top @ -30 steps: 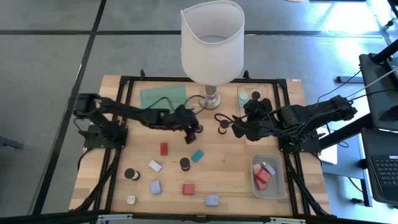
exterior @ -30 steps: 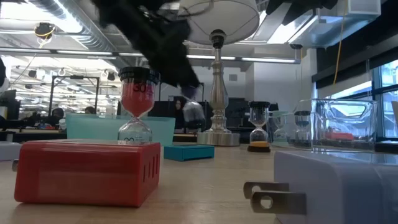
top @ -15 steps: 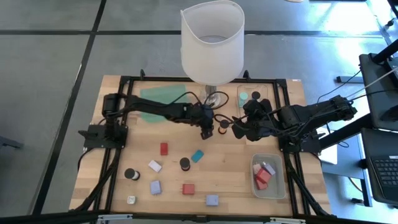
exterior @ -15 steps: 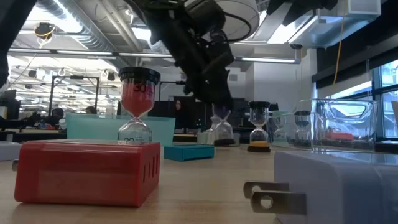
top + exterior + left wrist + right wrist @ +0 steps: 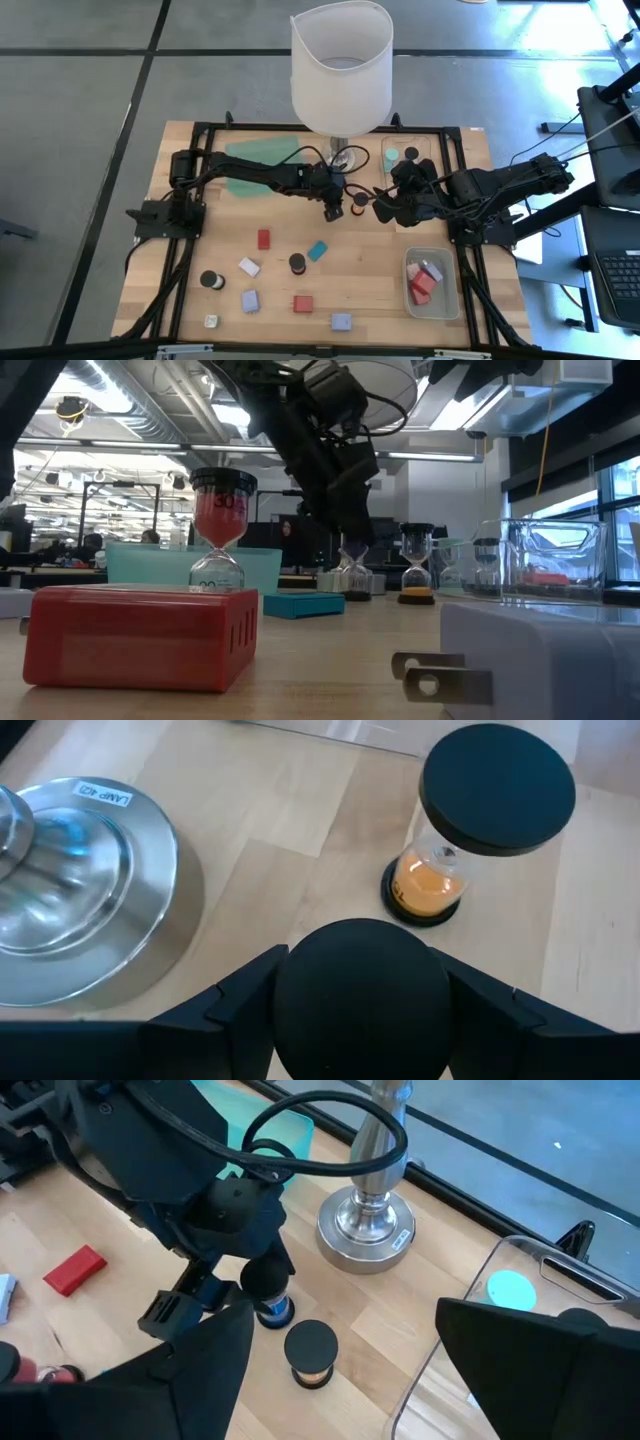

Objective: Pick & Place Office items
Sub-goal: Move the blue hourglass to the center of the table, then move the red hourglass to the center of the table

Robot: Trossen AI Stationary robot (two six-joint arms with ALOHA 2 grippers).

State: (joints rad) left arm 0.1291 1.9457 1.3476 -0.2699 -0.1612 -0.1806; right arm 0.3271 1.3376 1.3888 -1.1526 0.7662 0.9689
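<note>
My left gripper (image 5: 335,207) is shut on a dark-capped sand timer (image 5: 268,1298) near the lamp's foot (image 5: 367,1230); in the left wrist view its round black cap (image 5: 360,990) fills the gap between my fingers. An orange sand timer (image 5: 470,830) stands on its base just beside it (image 5: 359,205). My right gripper (image 5: 385,208) waits open right of both. Several blocks lie on the near half of the table: red (image 5: 264,239), teal (image 5: 317,250), lavender (image 5: 250,300), white (image 5: 249,266), plus a dark cylinder (image 5: 297,263). My left gripper pinches the sand timer at its top end, one finger (image 5: 240,1010) on either side of the black cap (image 5: 360,960), coming from above and pointing down. The timer hangs upright below the fingers. Its lower end (image 5: 270,1314) is at the table; whether it touches, I cannot tell.
The big lamp (image 5: 340,70) stands at the far middle, its metal foot (image 5: 80,890) close to my left gripper. A clear tray (image 5: 432,300) with red and pink blocks sits near right, another (image 5: 405,152) far right. A green bin stands far left.
My left gripper carried the sand timer from the table's middle toward the right and far side, up to the lamp's foot and the orange timer, and lowered it from lifted clear down to table height. It has stayed shut on it.
</note>
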